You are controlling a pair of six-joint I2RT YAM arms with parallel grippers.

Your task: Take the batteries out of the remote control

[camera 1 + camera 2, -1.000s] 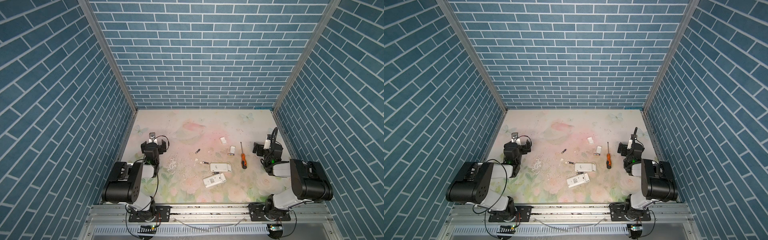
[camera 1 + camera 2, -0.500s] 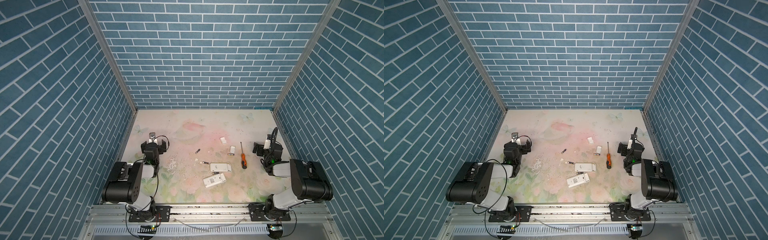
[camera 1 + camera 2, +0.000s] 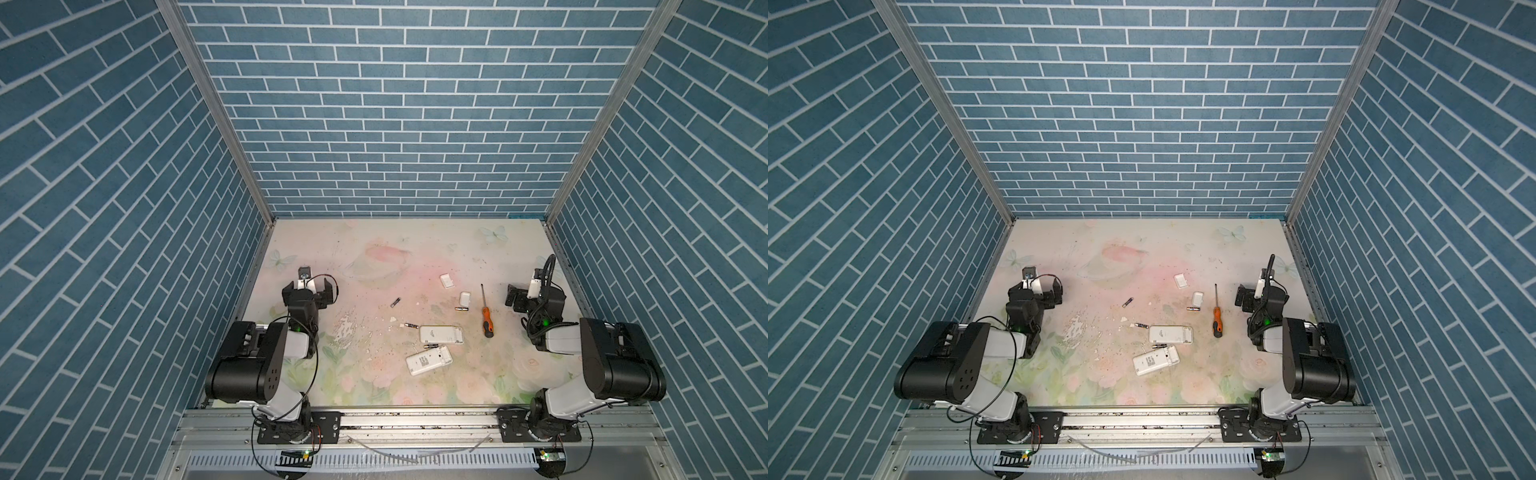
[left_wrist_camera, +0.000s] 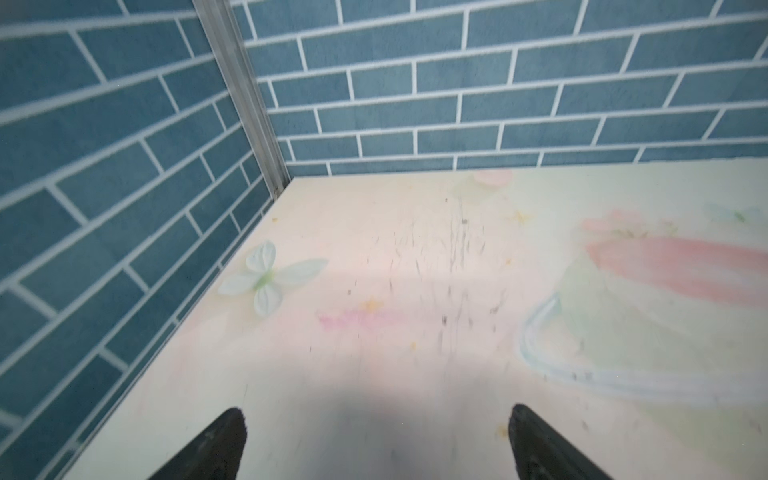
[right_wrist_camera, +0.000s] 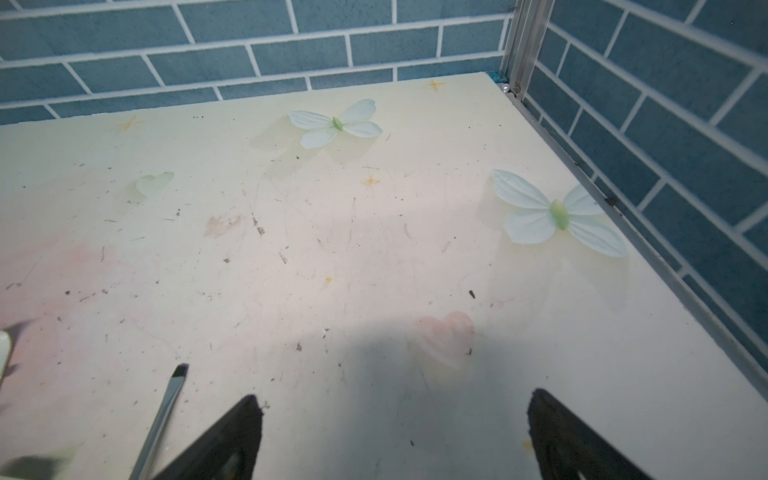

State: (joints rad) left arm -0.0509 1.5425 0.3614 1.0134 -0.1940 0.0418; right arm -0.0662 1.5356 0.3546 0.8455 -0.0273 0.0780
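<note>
Only the left arm has moved slightly since the earlier frames: the right arm and every loose part lie as they did. Four batteries [image 3: 411, 326] lie loose on the tabletop [image 3: 374, 249], all outside the remotes, in both top views. The leftmost battery [image 3: 395, 302] lies alone and tilted, toward the left arm's side. The second battery [image 3: 1141, 326] lies just off the left end of the far remote [image 3: 441, 334]. The third battery [image 3: 430, 345] lies between that remote and the near remote [image 3: 429, 361], close against the far one's edge. The fourth battery [image 3: 461, 308] lies just in front of the near cover [image 3: 464, 298], a small white rectangle. A far cover [image 3: 446, 280] lies toward the back wall. Whether the remotes' compartments are bare is too small to tell.

Right of the covers lies a screwdriver [image 3: 485, 316] with an orange handle, its blade pointing toward the back wall. The blade also shows in the right wrist view.

The left end effector [image 3: 309, 289] hangs low by the left wall, well apart from the batteries, its jaws spread wide with only bare tabletop between them. The right end effector [image 3: 534, 297] sits just right of the screwdriver, likewise wide open and holding nothing.
</note>
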